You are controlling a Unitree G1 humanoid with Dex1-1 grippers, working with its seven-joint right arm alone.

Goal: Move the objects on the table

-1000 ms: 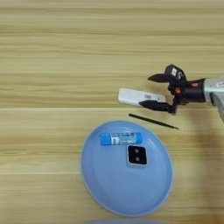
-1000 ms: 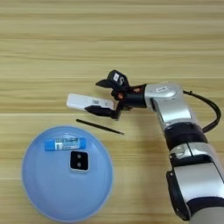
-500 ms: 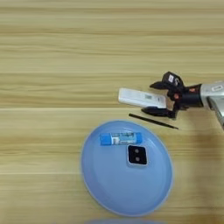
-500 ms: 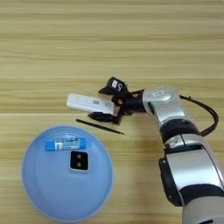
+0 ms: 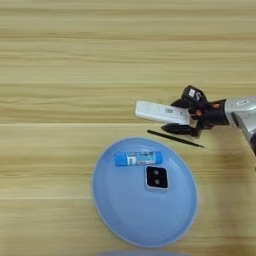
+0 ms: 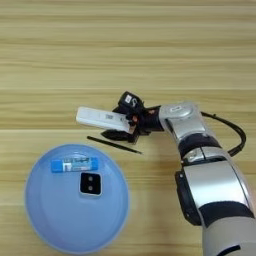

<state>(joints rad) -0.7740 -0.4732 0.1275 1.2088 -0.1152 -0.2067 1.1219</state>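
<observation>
Right now the right gripper [image 6: 125, 122] is reaching in from the right side of the table [image 5: 60, 60], its two black fingers [image 6: 128, 100] sitting one on the far side and one on the near side of the right end of the white bar-shaped device [image 5: 162, 112]. The fingers are looking narrowed onto that end and appear to be touching it, so the gripper is holding the bar there. The bar is lying lengthwise, left to right and slightly slanted, with its left end sticking out free toward the middle of the table. The silver forearm [image 6: 182, 117] is trailing off to the right and bending down toward the near edge, with a black cable [image 6: 232, 132] looping beside it.

Just on the near side of the bar, a thin black stick [image 5: 175, 138] is lying flat on the wood, slanted, apart from the plate.

Nearer still, the round light-blue plate [image 5: 120, 220] is carrying the other two items: the short blue tube [image 5: 137, 158] is lying sideways close to the plate's far rim, and the tiny black square piece [image 5: 157, 177] is resting just near and right of it, lens dot facing up.
</observation>
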